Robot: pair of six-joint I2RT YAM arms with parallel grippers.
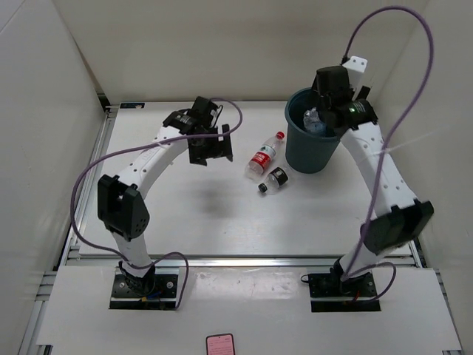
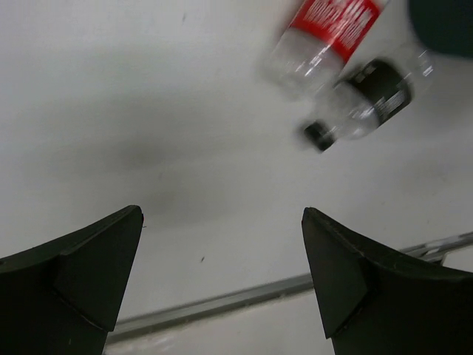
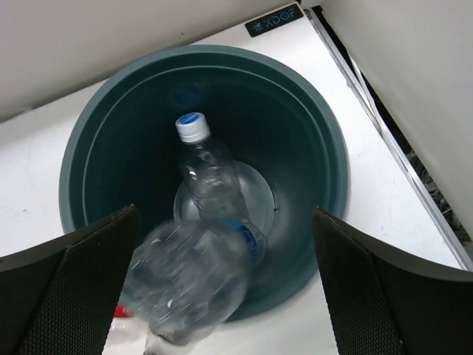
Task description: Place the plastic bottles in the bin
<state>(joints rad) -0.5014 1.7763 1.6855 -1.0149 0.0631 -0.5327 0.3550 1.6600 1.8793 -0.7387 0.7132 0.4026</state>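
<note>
A round, dark teal bin (image 1: pixel 310 151) is standing upright on a white table (image 1: pixel 185 214), toward the far right corner. Pale walls (image 1: pixel 222 44) are closing in just behind the bin and to its right. The widest open tabletop is lying to the left of the bin and in front of it.

The white right arm (image 1: pixel 384 170) is rising just to the right of the bin. The right gripper (image 3: pixel 225 214) is hanging directly over the bin's mouth, its 2 dark fingers spread wide and gripping nothing. Between them, over the bin's near rim, a blurred bottle (image 3: pixel 188 285) of clear plastic is showing; whether it is touching the rim cannot be told. Deeper inside the bin, a capped bottle (image 3: pixel 214 181), clear with a white-and-blue cap, is lying slanted on the floor, cap toward the far wall.

Just left of the bin, 2 more bottles are lying on their sides. A red-labelled bottle (image 1: pixel 264 157) is lying nearer the far wall. A dark-labelled bottle (image 1: pixel 275 180) with a black cap is lying right in front of it, near the bin's base.

The left gripper (image 2: pixel 222 213) is hovering over bare table well to the left of the bin, beyond both loose bottles, jaws wide and empty.
</note>
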